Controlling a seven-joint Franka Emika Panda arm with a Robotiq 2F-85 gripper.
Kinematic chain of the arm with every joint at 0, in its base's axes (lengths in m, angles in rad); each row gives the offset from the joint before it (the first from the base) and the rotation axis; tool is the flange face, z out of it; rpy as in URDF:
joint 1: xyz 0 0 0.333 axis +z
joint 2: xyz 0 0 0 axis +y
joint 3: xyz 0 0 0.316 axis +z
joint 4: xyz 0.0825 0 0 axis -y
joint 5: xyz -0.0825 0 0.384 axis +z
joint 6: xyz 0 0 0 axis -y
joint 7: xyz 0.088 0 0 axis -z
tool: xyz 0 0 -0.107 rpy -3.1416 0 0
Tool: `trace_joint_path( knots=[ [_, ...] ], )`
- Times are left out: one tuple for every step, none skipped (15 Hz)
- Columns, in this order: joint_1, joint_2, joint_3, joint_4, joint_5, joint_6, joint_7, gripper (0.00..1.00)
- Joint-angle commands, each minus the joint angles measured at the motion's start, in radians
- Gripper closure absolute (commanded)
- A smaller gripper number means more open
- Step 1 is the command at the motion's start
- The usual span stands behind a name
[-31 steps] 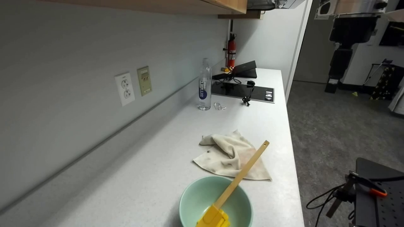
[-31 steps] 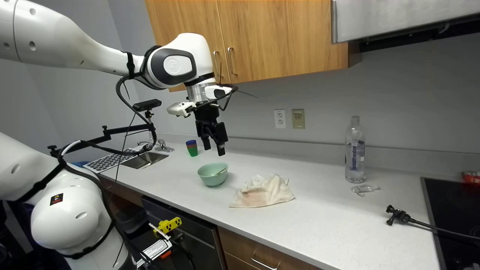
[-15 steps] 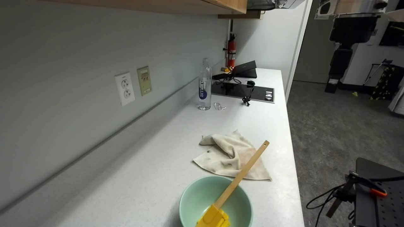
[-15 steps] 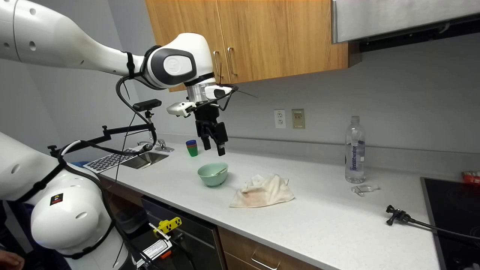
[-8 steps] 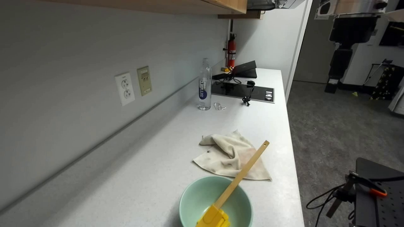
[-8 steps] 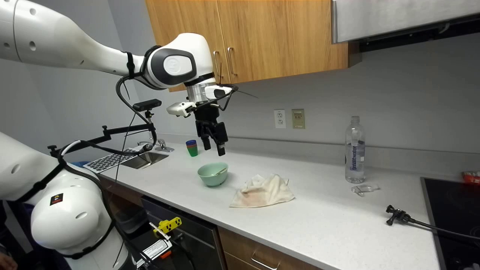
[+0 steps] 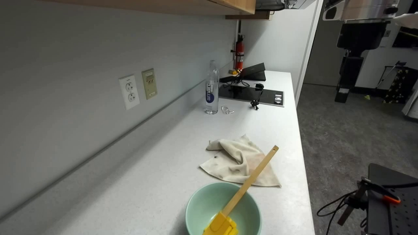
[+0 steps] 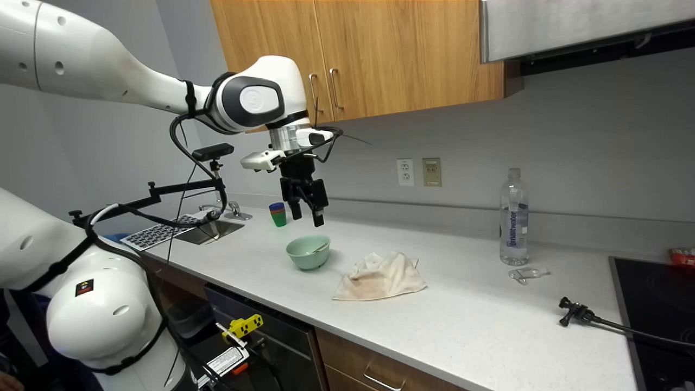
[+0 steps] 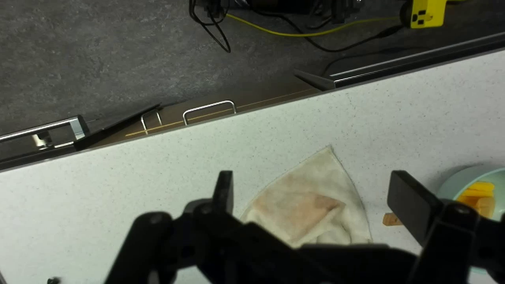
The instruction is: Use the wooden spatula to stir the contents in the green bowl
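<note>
Black two-fingered pincer, spread and holding nothing, dips slightly: likely reaching.
In an exterior view, yellow-bladed wooden spatula leans in round mint-green bowl, jutting toward one o'clock.

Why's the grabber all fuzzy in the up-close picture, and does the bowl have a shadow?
Wrist view: the gripper is dark and blurry, probably too close to focus, while the cloth looks clearer; in an exterior view, a soft shadow lies beside the green bowl.
</note>
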State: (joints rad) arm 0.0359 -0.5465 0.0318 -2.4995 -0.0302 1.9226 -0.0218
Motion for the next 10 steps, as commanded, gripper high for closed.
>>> trace_joint_path(
  knots=[
    [0.035,0.036,0.012,-0.009,0.005,0.063,-0.042,0.00],
    [0.043,0.052,0.014,-0.008,0.008,0.088,-0.052,0.00],
    [0.057,0.073,0.013,-0.003,0.018,0.114,-0.074,0.00],
    [0.068,0.092,0.013,-0.001,0.019,0.142,-0.093,0.00],
    [0.082,0.112,0.012,0.004,0.020,0.162,-0.124,0.00],
    [0.098,0.132,0.009,0.010,0.021,0.175,-0.166,0.00],
    [0.112,0.150,0.010,0.015,0.022,0.190,-0.204,0.00],
    [0.125,0.166,0.010,0.019,0.024,0.198,-0.240,0.00],
    [0.142,0.179,0.012,0.022,0.026,0.202,-0.285,0.00],
    [0.154,0.189,0.015,0.023,0.021,0.203,-0.320,0.00]
  ],
)
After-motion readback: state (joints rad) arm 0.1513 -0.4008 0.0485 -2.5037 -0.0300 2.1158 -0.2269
